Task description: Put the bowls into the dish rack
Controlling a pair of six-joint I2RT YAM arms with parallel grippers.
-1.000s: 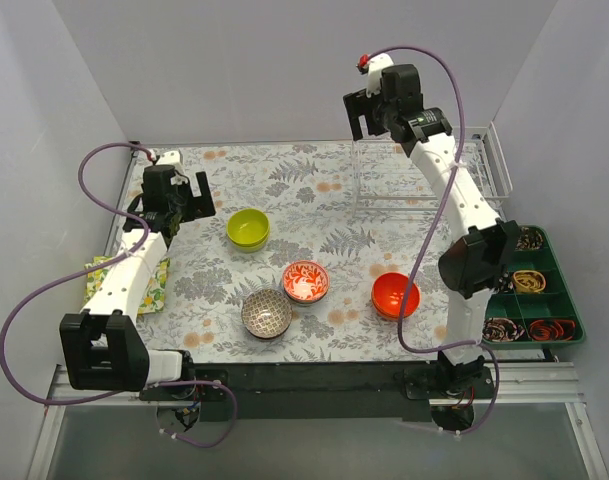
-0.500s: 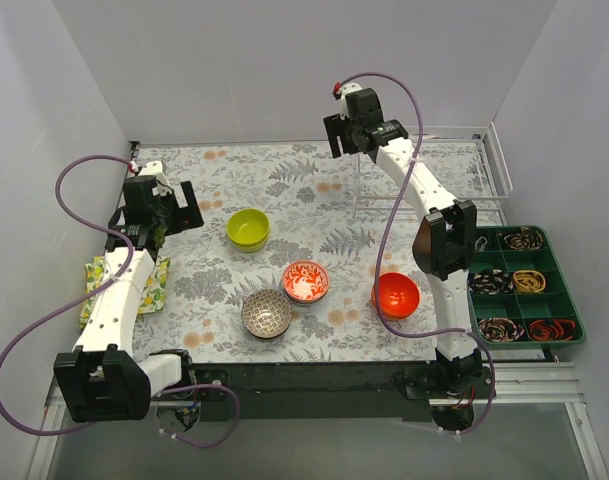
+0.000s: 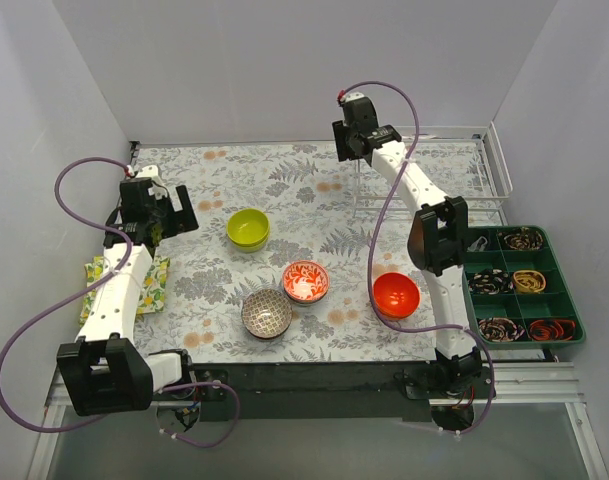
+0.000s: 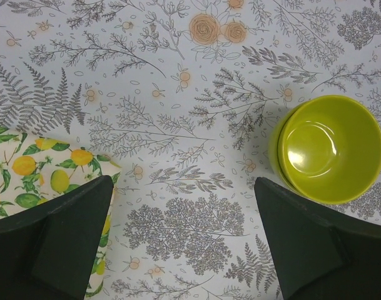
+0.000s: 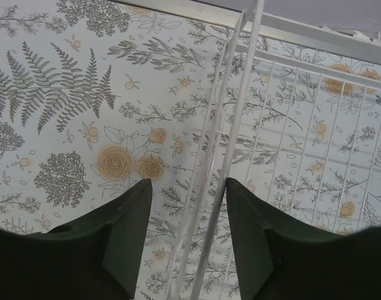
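Right wrist view: noted right jaws apart, straddling end wires of the dish rack [image 5: 246,62]. Noted left jaws wide apart above desk [image 4: 177,94], near lime-green bowls [image 4: 331,147].

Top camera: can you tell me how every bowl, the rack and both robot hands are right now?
lime-green bowls: stacked, upright on the table.
red-and-white bowl: upright on the table.
brown-and-white bowl: upright on the table.
orange-red bowl: upright on the table.
dish rack: no bowl seen in it.
left gripper: open, empty.
right gripper: open, a rack wire between its jaws.
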